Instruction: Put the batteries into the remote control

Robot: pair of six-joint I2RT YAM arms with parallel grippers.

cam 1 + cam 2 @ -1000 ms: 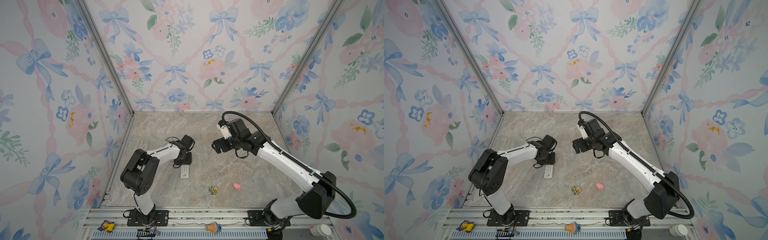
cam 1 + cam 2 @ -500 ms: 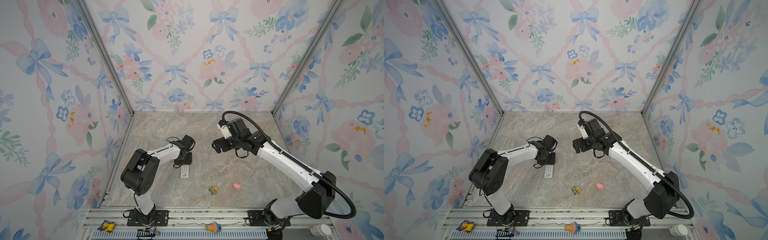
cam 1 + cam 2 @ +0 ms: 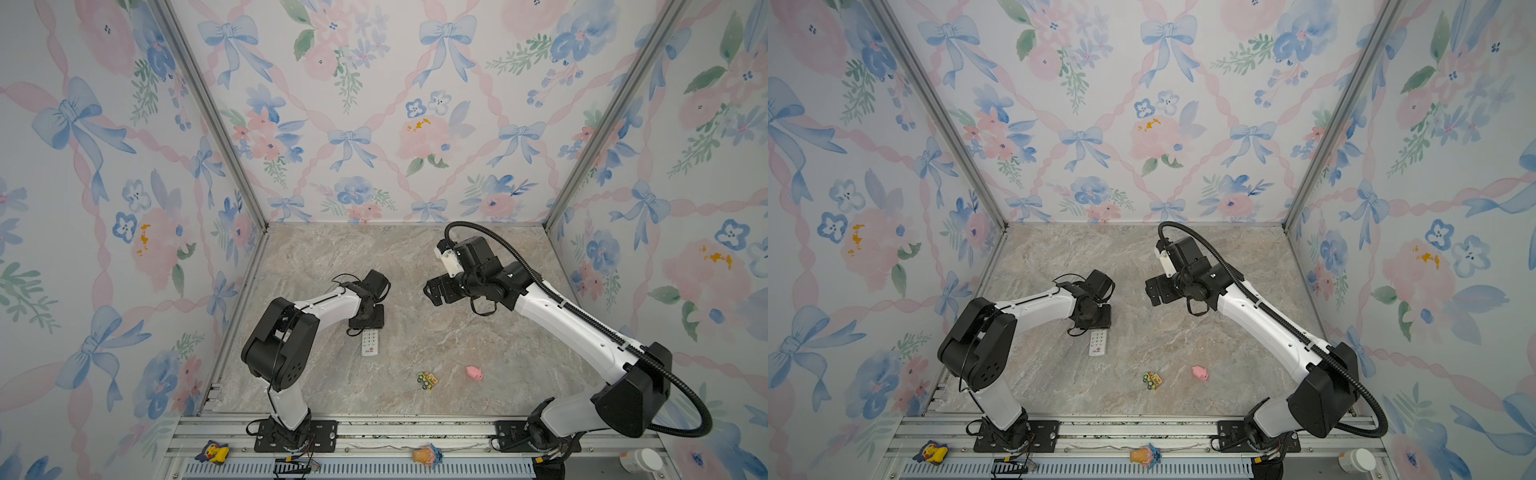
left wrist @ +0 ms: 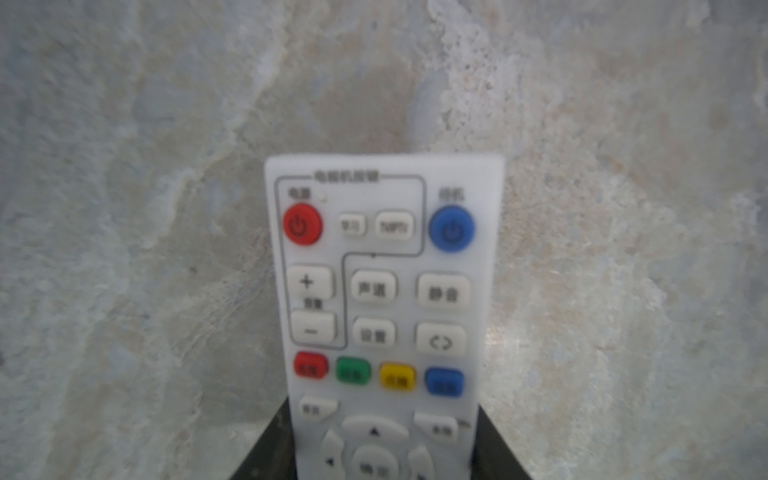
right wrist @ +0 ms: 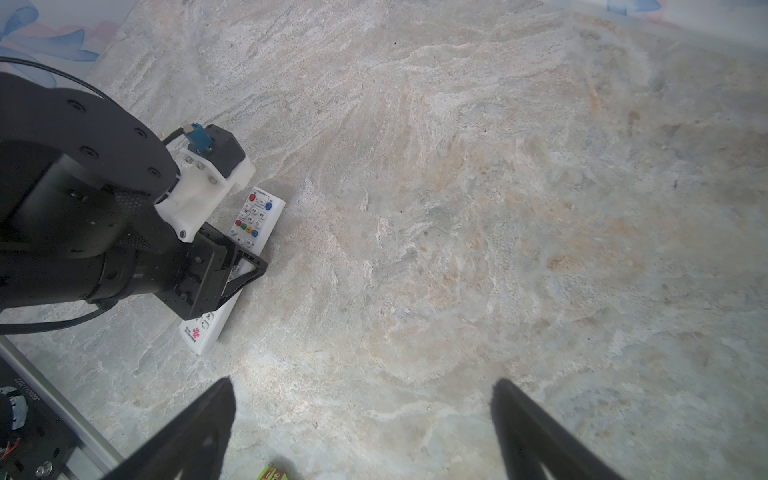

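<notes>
The white remote control (image 3: 370, 344) lies buttons up on the marble floor, its red-logo end toward the front; it also shows in the other top view (image 3: 1098, 343). My left gripper (image 3: 368, 322) stands over its middle. In the left wrist view the remote control (image 4: 382, 291) runs between the two black fingers (image 4: 274, 440), which sit against its long sides. My right gripper (image 3: 432, 293) hangs above the floor to the right of it. In the right wrist view the right gripper (image 5: 362, 380) is wide open and holds nothing. The batteries are out of view.
A pink pig toy (image 3: 474, 372) and a small green and orange toy car (image 3: 427, 380) lie on the floor near the front, right of the remote. Flowered walls close the back and both sides. Small toys (image 3: 216, 452) sit on the front rail.
</notes>
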